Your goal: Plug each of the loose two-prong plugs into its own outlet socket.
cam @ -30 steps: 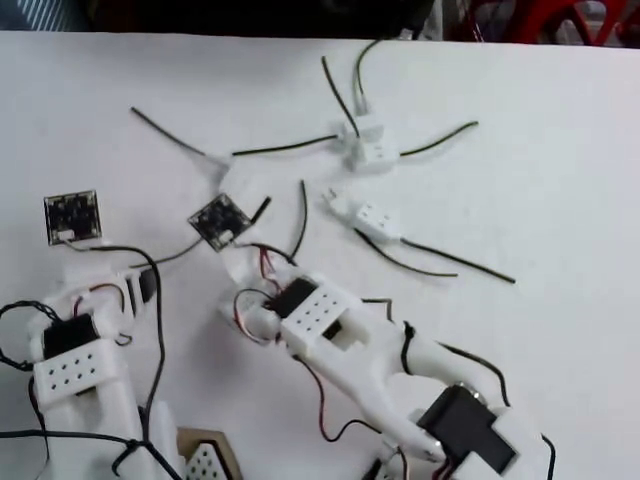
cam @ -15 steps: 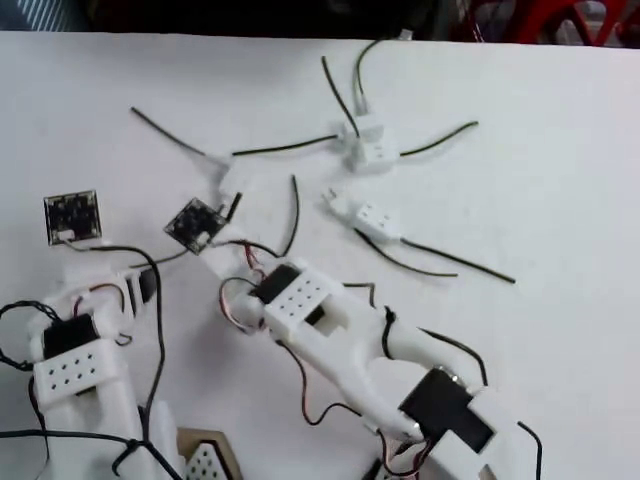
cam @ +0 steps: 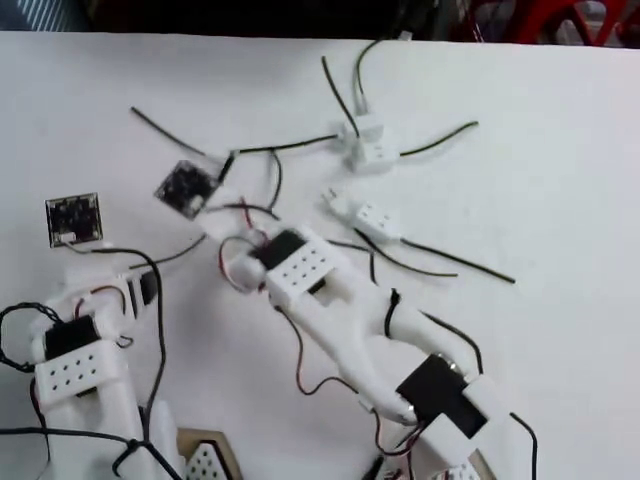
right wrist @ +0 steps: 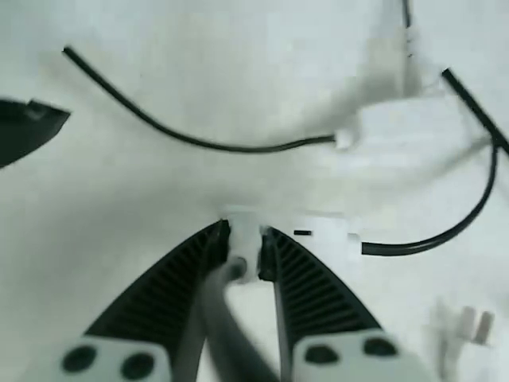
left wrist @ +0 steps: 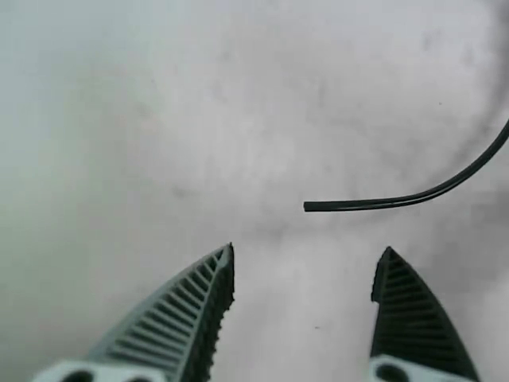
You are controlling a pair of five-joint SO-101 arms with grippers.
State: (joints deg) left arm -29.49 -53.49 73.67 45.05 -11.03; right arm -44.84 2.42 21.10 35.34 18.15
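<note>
R gripper (right wrist: 242, 232): jaws narrow, pinched on a small white plug (right wrist: 240, 253); grey lead runs back betw. them. In high view it sits mid-table (cam: 238, 238).
L gripper (left wrist: 306, 256): jaws wide, nothing betw. them, over bare table (left wrist: 159, 95); black wire (left wrist: 382, 201) ends just ahead of the tips.
Connector cluster (cam: 368, 148): white, far centre, black leads fanning out.
Second connector (cam: 370, 218): white, just nearer than the cluster, prongs at one end; lies apart from R arm.
Dark boards: one (cam: 185, 188) just beyond R gripper, other (cam: 74, 218) ahead of L arm.
Print: marks on the boards too small to read.
</note>
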